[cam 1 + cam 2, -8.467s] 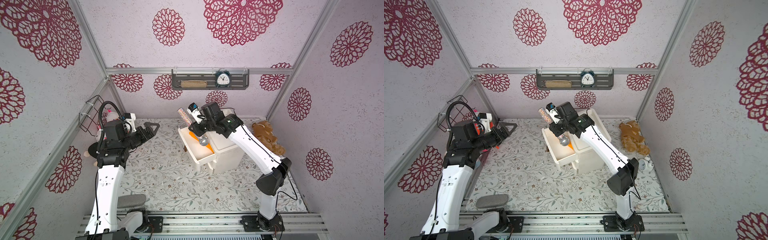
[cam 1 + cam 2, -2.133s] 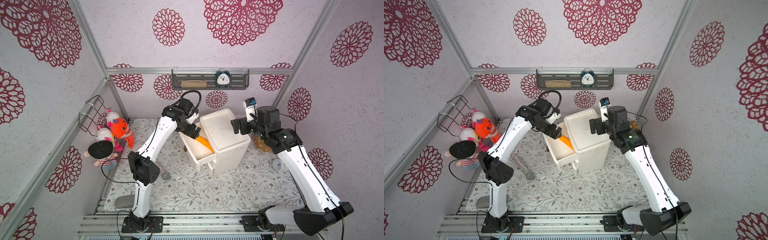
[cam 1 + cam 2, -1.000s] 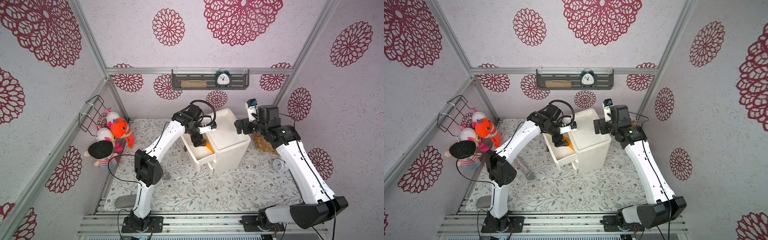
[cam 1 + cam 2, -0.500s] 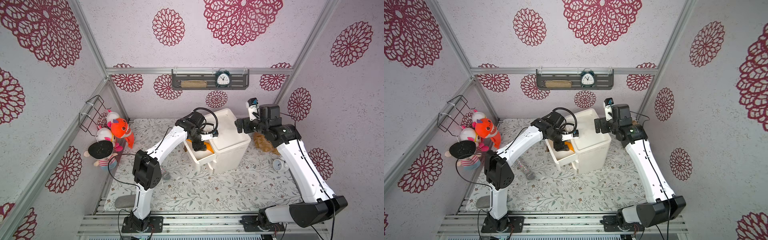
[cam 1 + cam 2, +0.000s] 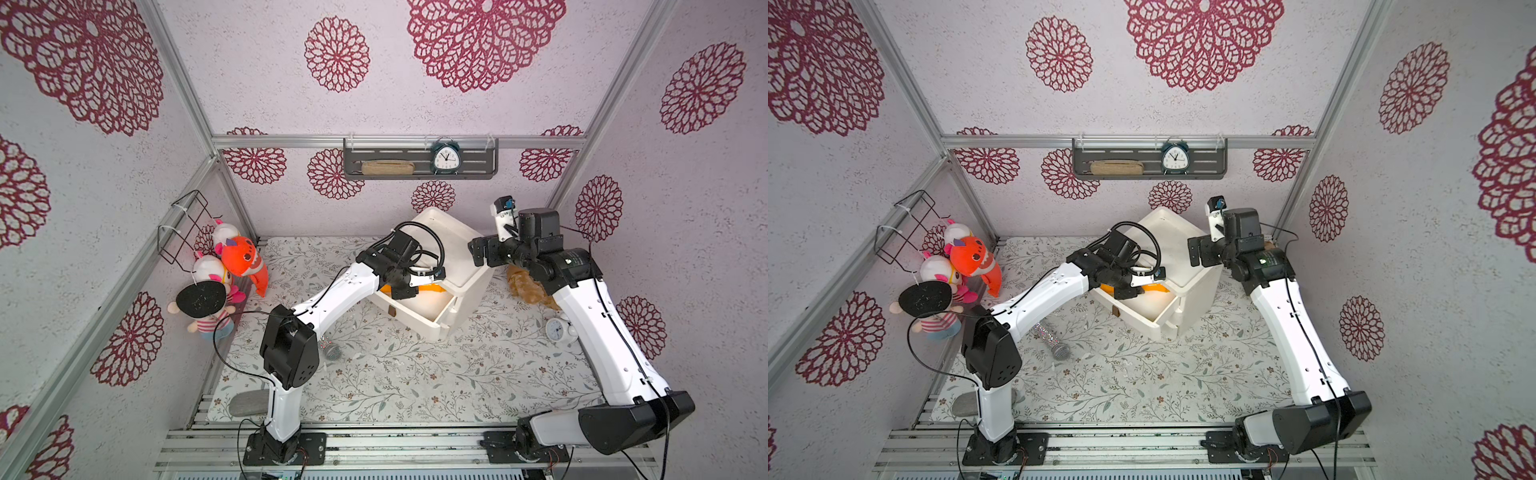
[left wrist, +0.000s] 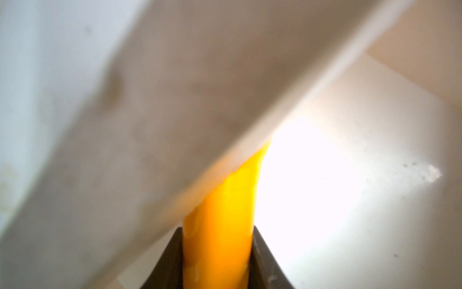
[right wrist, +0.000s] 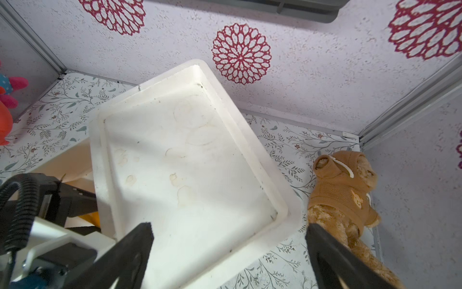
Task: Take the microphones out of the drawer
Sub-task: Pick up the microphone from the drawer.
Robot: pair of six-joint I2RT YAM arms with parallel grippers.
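Observation:
The microphone (image 5: pixel 1052 341), with a glittery handle and a silver mesh head, lies on the floral table in front of the left arm's elbow, outside the drawer; in a top view only its head (image 5: pixel 331 352) shows. The white drawer (image 5: pixel 419 322) stands pulled out of the white cabinet (image 5: pixel 457 253). My left gripper (image 6: pixel 217 230) reaches into the drawer, its jaws pressed on both sides of an orange object (image 6: pixel 225 212), also seen in both top views (image 5: pixel 432 287) (image 5: pixel 1156 287). My right gripper (image 7: pixel 228 232) hovers open above the cabinet's top (image 7: pixel 187 162), holding nothing.
Plush toys (image 5: pixel 232 266) hang at the left wall under a wire basket (image 5: pixel 183 228). A brown teddy (image 7: pixel 345 195) lies right of the cabinet, with a white alarm clock (image 5: pixel 559 330) nearer the front. A wall shelf (image 5: pixel 419 162) carries a dark clock.
Within the last second my left gripper has pushed further into the drawer and closed on the orange object. The right arm has barely moved. The microphone lies where it lay two seconds ago.

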